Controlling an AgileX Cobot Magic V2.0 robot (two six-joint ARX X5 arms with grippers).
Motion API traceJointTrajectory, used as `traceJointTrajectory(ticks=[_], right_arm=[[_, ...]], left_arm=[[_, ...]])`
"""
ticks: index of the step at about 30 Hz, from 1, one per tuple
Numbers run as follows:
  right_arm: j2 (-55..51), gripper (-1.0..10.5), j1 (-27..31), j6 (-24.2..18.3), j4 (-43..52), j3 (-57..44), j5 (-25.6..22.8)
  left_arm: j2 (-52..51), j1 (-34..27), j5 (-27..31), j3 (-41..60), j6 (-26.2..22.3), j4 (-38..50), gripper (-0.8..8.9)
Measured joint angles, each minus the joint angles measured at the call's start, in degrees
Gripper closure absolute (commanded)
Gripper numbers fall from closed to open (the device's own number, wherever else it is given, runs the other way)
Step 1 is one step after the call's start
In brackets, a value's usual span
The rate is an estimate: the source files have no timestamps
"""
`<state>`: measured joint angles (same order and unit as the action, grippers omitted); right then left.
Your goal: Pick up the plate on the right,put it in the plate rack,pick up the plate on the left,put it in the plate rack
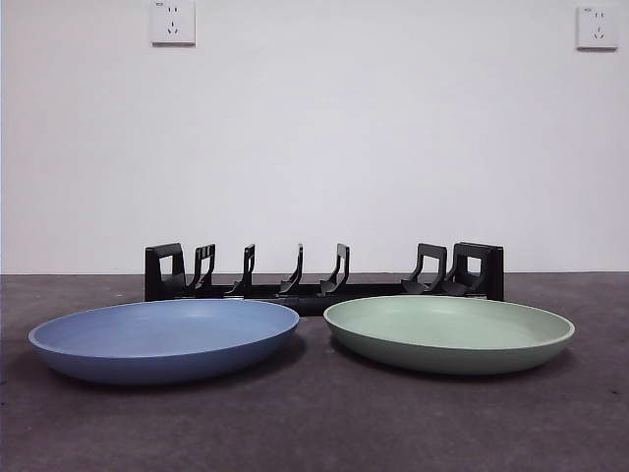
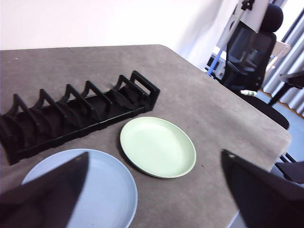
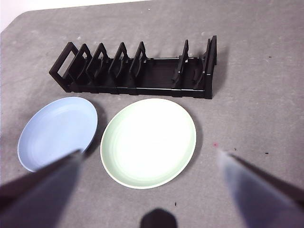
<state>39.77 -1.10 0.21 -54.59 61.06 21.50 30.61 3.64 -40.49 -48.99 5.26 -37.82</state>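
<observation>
you're at the first step: lower your released right pincer (image 3: 149, 190) onto the green plate (image 1: 449, 332), rack (image 1: 324, 275) still empty.

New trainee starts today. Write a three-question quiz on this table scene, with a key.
1. True or false: the plate rack already holds a plate.
2. Which plate lies on the right in the front view: A blue, B green, C white?
3. Fill in: both grippers' jaws stand ___.

Key: 1 false; the blue plate and green plate lie flat on the table. 2 B. 3 open: left gripper, right gripper.
</observation>
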Motion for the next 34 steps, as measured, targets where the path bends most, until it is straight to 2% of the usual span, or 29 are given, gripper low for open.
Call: traceJointTrajectory(ticks=[4,7,10,16,20,26,34], right_arm=[[4.2,3.8,0.0,0.5,0.1,0.2,0.1],[11.7,3.8,-0.1,0.6,0.5,0.2,0.8],[20.8,3.8,-1.0,0.7,1.9,0.2,0.3],[39.7,3.9,-3.2,0.7,9.0,0.2,-1.4],[49.3,4.5,-4.6,0.8,14.1,0.2,-2.1],[54.6,4.5,-5.7,2.0,17.4,0.2,-3.1],[58.5,6.9,-6.2,3.3,19.5,0.2,-3.5]], left_arm=[[2.4,3.7,-0.3,-4.1,-5.2,-4.8,1.84],[5.4,6.9,-0.3,-7.8,-11.1,-9.1,1.84],[8.7,9.9,-0.3,-9.9,-14.3,-9.5,1.84],[14.9,14.7,-0.3,-11.5,-15.8,-9.5,1.84],[17.2,17.5,-0.2,-11.5,-16.7,-9.5,1.84],[18.2,19.3,-0.2,-11.5,-17.9,-9.5,1.84],[19.0,21.8,0.2,-11.5,-20.8,-9.5,1.84]])
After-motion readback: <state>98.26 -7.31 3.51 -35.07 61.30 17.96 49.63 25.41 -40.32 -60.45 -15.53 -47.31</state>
